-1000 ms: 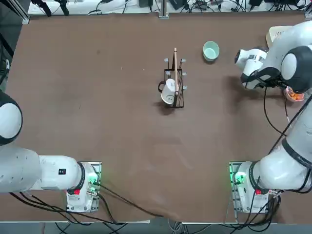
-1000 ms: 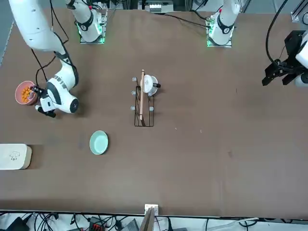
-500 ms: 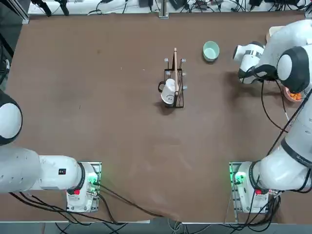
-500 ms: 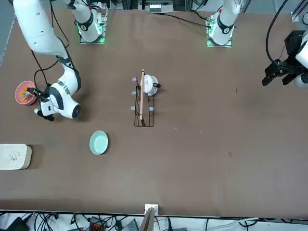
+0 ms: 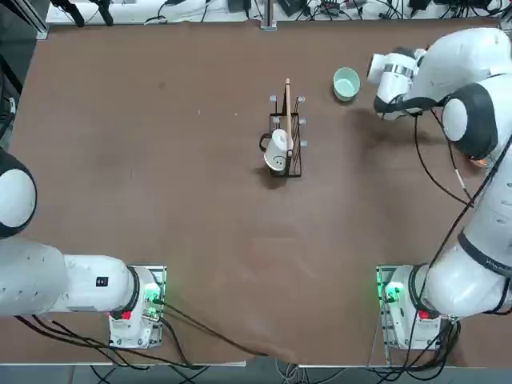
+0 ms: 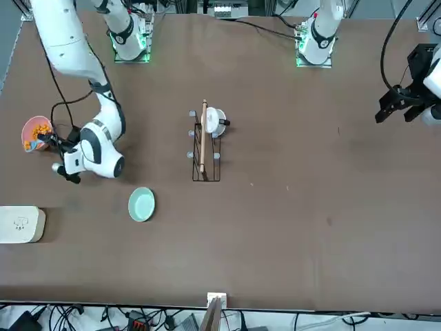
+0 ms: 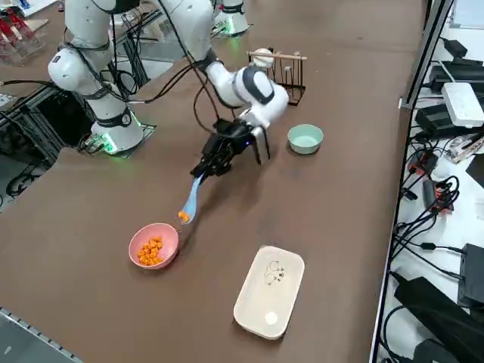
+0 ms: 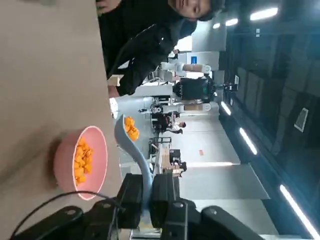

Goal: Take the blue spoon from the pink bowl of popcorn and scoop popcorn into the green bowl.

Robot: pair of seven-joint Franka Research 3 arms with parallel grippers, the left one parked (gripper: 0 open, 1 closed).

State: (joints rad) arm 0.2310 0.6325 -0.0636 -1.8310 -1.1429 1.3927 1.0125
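My right gripper (image 7: 215, 162) is shut on the handle of the blue spoon (image 7: 190, 198), which slants down and away from it above the table. A few pieces of orange popcorn (image 7: 182, 217) sit in the spoon's scoop. In the wrist view the fingers (image 8: 131, 199) pinch the spoon (image 8: 134, 150), with popcorn (image 8: 131, 127) on its end. The pink bowl (image 7: 153, 246) stands just beyond the spoon's tip and holds more popcorn (image 7: 151, 250). The green bowl (image 7: 305, 138) stands on the other side of the gripper, apart from it, and also shows in the top view (image 5: 346, 83).
A white square dish (image 7: 269, 291) lies near the table edge beside the pink bowl. A wire rack (image 5: 286, 144) with a white mug stands mid-table. A person in dark clothes (image 8: 145, 45) shows beyond the table in the wrist view.
The right arm has swung away from the pink bowl toward the green bowl, carrying the spoon and its popcorn out over the table.
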